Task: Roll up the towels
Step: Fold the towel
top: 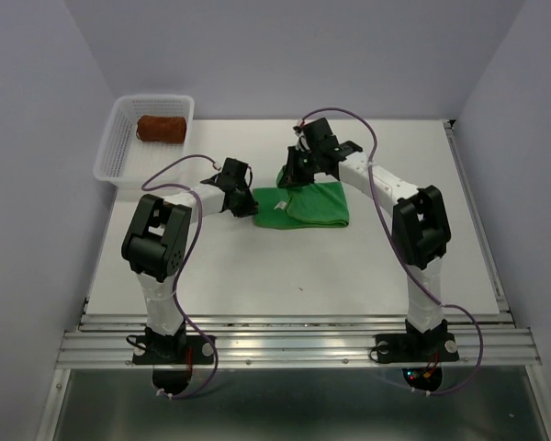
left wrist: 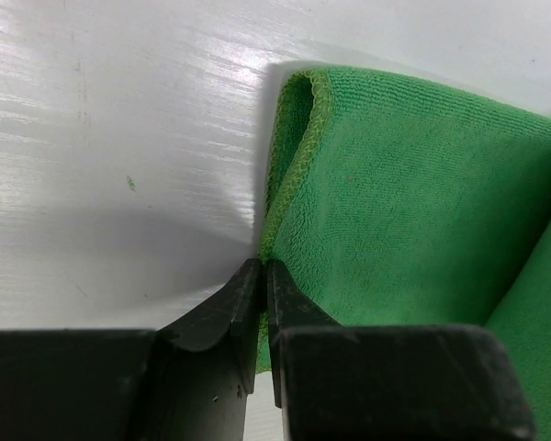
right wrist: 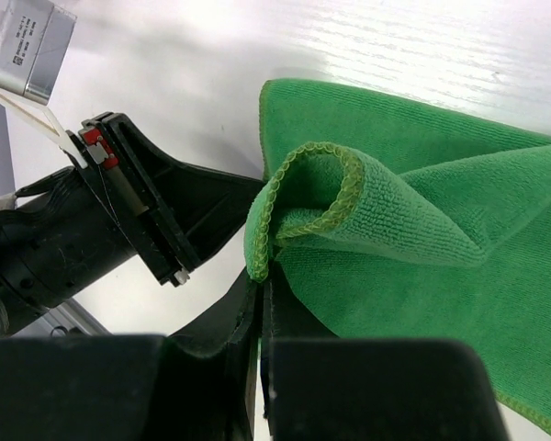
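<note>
- The green towel (top: 317, 207) lies folded flat in the middle of the table (top: 395, 266). The rust-brown towel (top: 161, 129) sits rolled in the white mesh basket (top: 110, 152) at the far left corner.
- Your left gripper (left wrist: 264, 271) has its jaws nearly together on the towel's near-left edge. Your right gripper (right wrist: 262, 285) is pinched tight on the far-left edge, which is lifted and curled over.
- Risk: both grips look to take only the stitched border. If you pull across too fast, the thin cloth could slip out and the curl would fall open.
- Risk: the right side looks higher and more curled than the left. If the two hands advance unevenly, the roll will probably come out cone-shaped or skewed.
- Risk: the two grippers are close together, so turning the wrists to roll could knock them against each other.
- Only the right wrist view shows the curl itself, with the left arm's fingers just beside it.
- The left wrist view shows the edge entering the jaws, but how many layers are caught cannot be told.
- Only the top view shows the whole towel, the basket and how both arms stand.
</note>
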Tool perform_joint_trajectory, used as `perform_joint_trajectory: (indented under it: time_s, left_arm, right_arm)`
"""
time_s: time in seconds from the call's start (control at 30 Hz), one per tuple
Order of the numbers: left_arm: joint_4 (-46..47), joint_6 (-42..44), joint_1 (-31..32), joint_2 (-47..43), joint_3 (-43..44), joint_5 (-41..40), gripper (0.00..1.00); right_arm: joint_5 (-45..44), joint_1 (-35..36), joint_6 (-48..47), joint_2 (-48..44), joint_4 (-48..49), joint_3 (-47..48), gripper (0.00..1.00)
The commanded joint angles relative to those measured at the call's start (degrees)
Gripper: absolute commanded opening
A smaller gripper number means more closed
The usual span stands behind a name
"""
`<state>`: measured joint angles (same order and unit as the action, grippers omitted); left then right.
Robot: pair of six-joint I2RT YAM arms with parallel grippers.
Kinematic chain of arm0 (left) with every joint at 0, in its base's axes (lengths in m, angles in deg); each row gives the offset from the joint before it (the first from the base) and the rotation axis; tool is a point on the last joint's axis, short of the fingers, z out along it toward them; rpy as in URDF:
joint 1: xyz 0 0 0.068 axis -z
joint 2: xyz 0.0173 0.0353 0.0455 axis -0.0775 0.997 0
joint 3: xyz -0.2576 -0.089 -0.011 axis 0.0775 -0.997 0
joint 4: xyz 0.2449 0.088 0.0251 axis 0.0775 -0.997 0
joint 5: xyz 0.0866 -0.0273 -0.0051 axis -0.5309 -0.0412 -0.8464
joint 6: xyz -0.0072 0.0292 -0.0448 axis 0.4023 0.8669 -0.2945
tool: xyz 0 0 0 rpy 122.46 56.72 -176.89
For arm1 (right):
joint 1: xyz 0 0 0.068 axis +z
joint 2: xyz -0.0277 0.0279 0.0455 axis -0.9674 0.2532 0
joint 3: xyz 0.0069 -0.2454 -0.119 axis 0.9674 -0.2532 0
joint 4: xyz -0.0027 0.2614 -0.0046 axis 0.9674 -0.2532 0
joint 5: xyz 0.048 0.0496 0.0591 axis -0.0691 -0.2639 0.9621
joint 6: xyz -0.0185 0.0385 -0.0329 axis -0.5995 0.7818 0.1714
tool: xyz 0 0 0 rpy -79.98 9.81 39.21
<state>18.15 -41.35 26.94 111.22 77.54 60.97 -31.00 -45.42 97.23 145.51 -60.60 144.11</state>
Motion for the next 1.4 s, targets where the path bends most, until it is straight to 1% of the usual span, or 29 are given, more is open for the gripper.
perform_joint_trajectory:
  time_s: [0.0,0.37,0.77,1.03,1.13,1.17,1.2,1.27,1.3,1.33,1.37]
  left_arm:
    - [-0.26,1.18,0.17,-1.79,-0.75,0.36,0.19]
    - [-0.35,1.27,0.09,-1.79,-0.58,0.45,0.19]
    - [-0.61,1.10,-0.09,-1.70,-0.40,0.28,0.19]
    - [-0.79,0.92,-0.27,-1.70,-0.40,0.19,0.19]
    - [-0.88,0.74,-0.35,-1.87,-0.49,0.01,0.20]
    - [-0.88,0.66,-0.44,-2.05,-0.58,0.10,0.20]
    - [-0.96,0.48,-0.44,-2.14,-0.58,-0.25,0.23]
    - [-1.23,0.22,-0.44,-2.49,-0.58,-0.51,0.25]
    - [-1.32,0.22,-0.44,-2.75,-0.67,-0.78,0.27]
    - [-1.40,0.13,-0.53,-2.93,-0.67,-1.39,0.28]
    - [-1.93,-0.05,-0.62,-3.45,-0.67,-1.74,0.30]
  right_arm:
    - [1.54,1.20,0.87,0.99,1.59,3.30,0.01]
    - [3.39,3.39,0.70,6.00,0.45,8.22,0.01]
    - [3.30,3.93,1.75,12.68,0.09,11.74,0.01]
    - [3.13,3.93,2.72,15.23,1.32,13.14,0.01]
    - [3.30,3.93,3.15,16.19,1.59,13.67,0.06]
    - [3.48,4.45,3.33,16.37,1.68,13.93,0.11]
    - [3.65,4.45,3.24,16.72,1.68,14.02,0.15]
    - [3.92,4.45,3.16,16.90,1.85,14.11,0.15]
    - [4.18,4.45,3.07,16.99,1.94,14.20,0.17]
    - [4.44,4.45,3.07,17.07,1.85,14.55,0.20]
    - [4.62,4.45,2.98,17.25,2.03,14.72,0.24]
